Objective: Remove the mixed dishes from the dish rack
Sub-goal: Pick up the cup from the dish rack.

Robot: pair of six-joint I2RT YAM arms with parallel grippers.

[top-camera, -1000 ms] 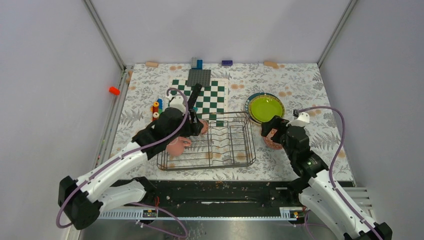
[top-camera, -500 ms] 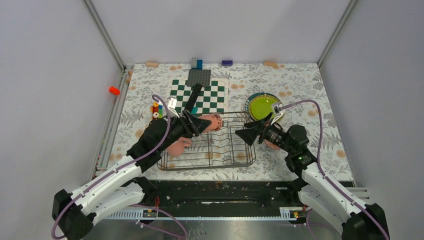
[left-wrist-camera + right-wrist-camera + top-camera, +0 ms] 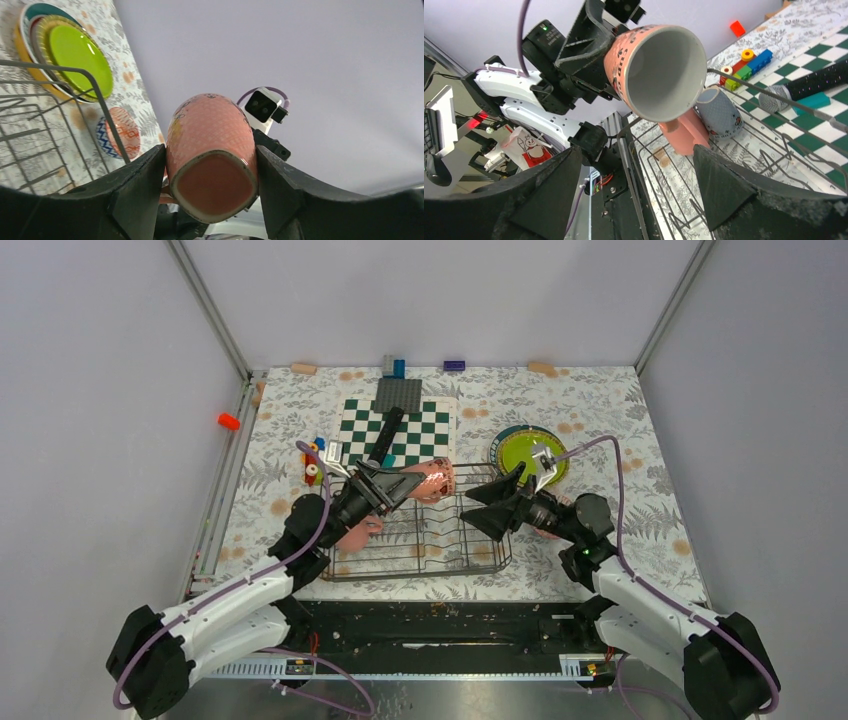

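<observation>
My left gripper [image 3: 400, 486] [image 3: 209, 152] is shut on the base end of the large pink mug [image 3: 430, 480] [image 3: 212, 130]. It holds the mug on its side in the air above the dish rack [image 3: 415, 575] [image 3: 659, 165], with the white mouth [image 3: 669, 70] turned toward my right gripper [image 3: 468, 512] [image 3: 636, 150]. That gripper is open and empty, a short way right of the mug. In the rack lie a small salmon mug [image 3: 355, 532] [image 3: 681, 132] and a small grey cup [image 3: 719, 112]. The lime-green plate [image 3: 528, 453] [image 3: 80, 55] tops a stack right of the rack, near the patterned bowl [image 3: 120, 137].
A green-and-white checkered board [image 3: 410, 435] lies behind the rack with a black handheld object [image 3: 385, 435] on it and a grey baseplate [image 3: 398, 395] behind. Toy blocks [image 3: 315, 460] [image 3: 746, 62] sit left of the board. An orange piece [image 3: 229, 421] lies at the left wall.
The left gripper has carried the pink mug up and to the right over the rack. The right gripper has swung left from beside the bowl to face the mug's mouth.
</observation>
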